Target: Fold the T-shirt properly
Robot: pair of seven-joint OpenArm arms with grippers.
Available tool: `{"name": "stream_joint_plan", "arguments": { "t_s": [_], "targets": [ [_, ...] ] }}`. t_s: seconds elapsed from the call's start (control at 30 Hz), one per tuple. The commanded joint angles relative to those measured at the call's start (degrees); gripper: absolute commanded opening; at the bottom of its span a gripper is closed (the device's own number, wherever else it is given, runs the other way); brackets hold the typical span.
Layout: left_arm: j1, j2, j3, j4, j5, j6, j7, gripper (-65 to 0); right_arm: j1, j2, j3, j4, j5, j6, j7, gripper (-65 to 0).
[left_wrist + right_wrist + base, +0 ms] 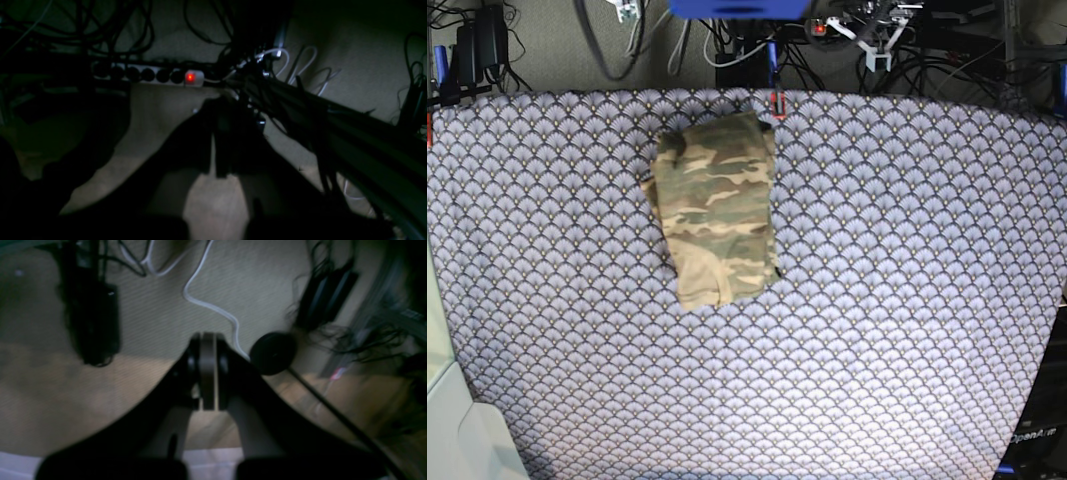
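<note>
1. The shirt [718, 208] lies on a purple scallop-patterned cloth [907, 300] that covers the table, seen from overhead in the base view. It sits toward the far edge, left of centre.

2. The shirt is a camouflage print of olive, brown and tan. It is already gathered into a compact, roughly rectangular bundle, longer than it is wide, with a slightly uneven left edge and a small bump of fabric at its upper left.

3. Neither arm appears in the base view. Nothing touches the shirt.

4. The left gripper [213, 150] shows in its wrist view as a dark silhouette, fingers pressed together, grasping nothing. It points at a dim floor with a power strip [150, 75] and tangled cables.

5. The right gripper [208, 373] is likewise clenched with nothing between its fingers. It hangs over carpet and a white cable [213, 306], with a strip of the pale cloth at the bottom of its view.

6. Handling judgement: the shirt looks light, soft and limp, likely to sag and unfold if lifted by one point. Corners or a folded edge seem the best places to pinch, ideally two at once.
</note>
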State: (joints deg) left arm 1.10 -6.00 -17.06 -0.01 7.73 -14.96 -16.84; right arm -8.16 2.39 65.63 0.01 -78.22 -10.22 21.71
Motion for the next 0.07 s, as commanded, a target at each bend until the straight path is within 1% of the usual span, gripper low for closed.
{"name": "stream_joint_plan", "arguments": {
  "t_s": [0.0, 0.03],
  "targets": [
    [-0.62, -0.29, -0.04, 0.14, -0.03, -0.2, -0.96, -63.9, 0.03, -0.15, 0.18, 0.3, -0.07, 1.21, 0.92, -65.0],
    [-0.62, -0.29, -0.04, 0.14, -0.03, -0.2, -1.05, -63.8, 0.21, -0.15, 0.18, 0.65, 0.02, 1.73, 0.92, -65.0]
  ]
}}
